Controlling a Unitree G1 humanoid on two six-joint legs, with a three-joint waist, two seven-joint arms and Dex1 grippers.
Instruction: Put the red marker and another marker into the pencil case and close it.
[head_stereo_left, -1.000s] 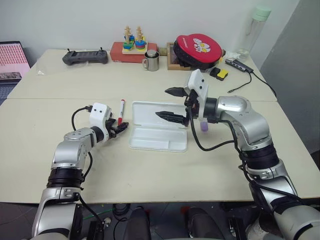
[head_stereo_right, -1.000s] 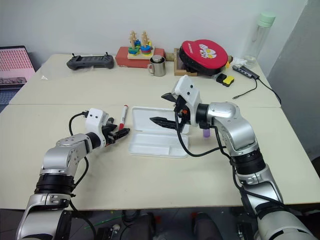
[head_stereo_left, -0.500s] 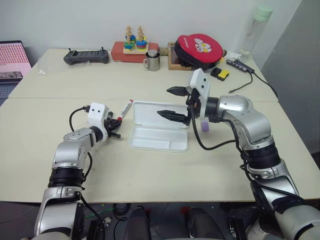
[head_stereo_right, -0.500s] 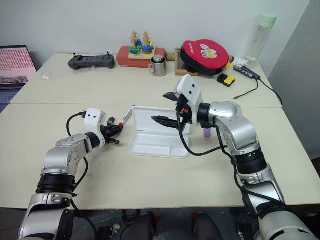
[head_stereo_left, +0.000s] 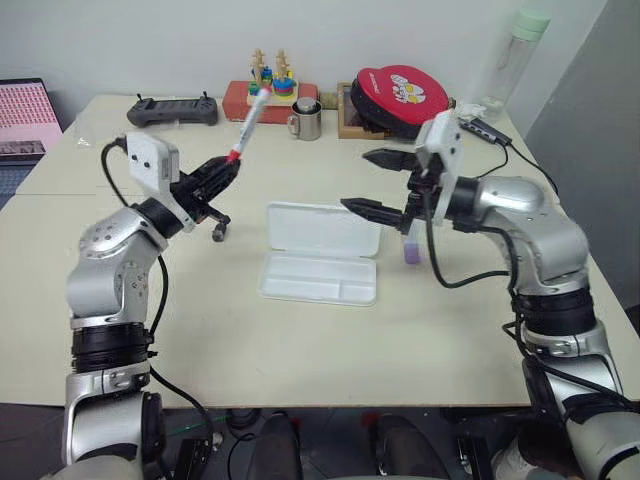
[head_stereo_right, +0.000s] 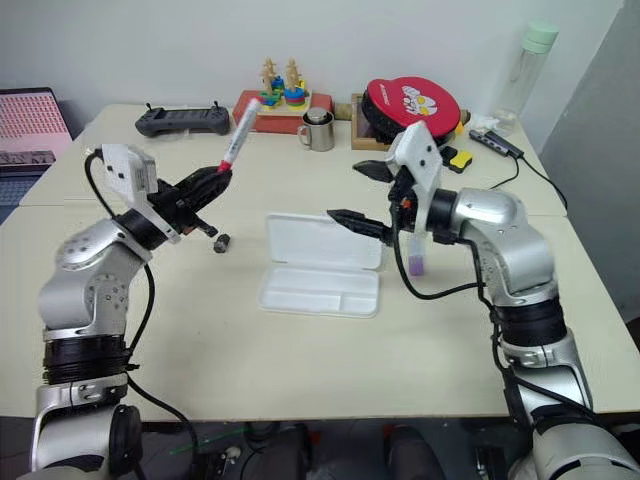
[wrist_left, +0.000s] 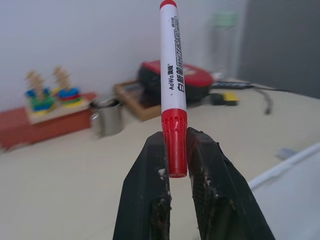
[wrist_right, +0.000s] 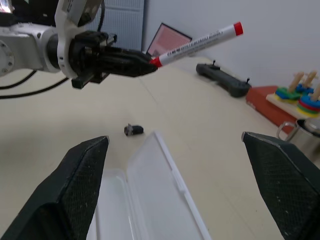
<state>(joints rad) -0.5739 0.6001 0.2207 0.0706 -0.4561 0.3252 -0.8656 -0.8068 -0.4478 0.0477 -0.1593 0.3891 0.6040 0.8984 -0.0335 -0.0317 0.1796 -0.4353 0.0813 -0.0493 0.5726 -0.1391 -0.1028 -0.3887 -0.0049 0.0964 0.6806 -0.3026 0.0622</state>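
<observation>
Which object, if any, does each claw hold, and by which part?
The left claw grips the red marker by its red cap, barrel sticking out beyond the tips. The right claw is open and holds nothing.

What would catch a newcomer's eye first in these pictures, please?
The left gripper holds the red marker by its cap, raised above the table and slanting upward. Below and right of it, the white pencil case lies open on the table. The right gripper hovers wide open over the case's far right end.
</observation>
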